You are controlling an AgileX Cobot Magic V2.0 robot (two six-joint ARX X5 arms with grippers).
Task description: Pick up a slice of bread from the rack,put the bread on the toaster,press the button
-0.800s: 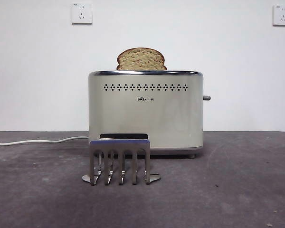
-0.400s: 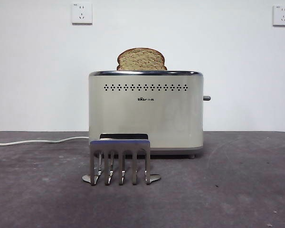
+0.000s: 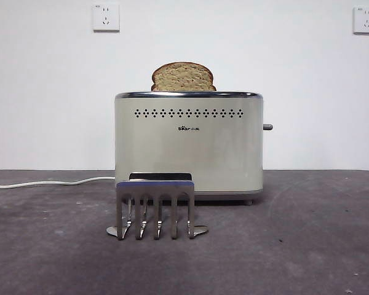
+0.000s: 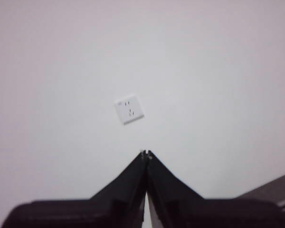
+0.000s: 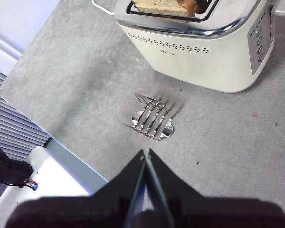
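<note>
The slice of bread (image 3: 183, 77) stands upright in the slot of the cream toaster (image 3: 189, 144), its domed top sticking out above the chrome rim; it also shows in the right wrist view (image 5: 164, 4). The small dark button (image 3: 267, 127) sticks out from the toaster's right end. The silver rack (image 3: 155, 207) stands bare in front of the toaster, and it shows in the right wrist view (image 5: 151, 120). My right gripper (image 5: 146, 153) is shut and empty, high above the table near the rack. My left gripper (image 4: 146, 153) is shut and empty, facing the wall.
A white power cord (image 3: 43, 182) runs left from the toaster across the grey table (image 3: 307, 246). Wall sockets (image 3: 106, 16) sit high on the white wall. The table's edge and a white box (image 5: 52, 178) show in the right wrist view.
</note>
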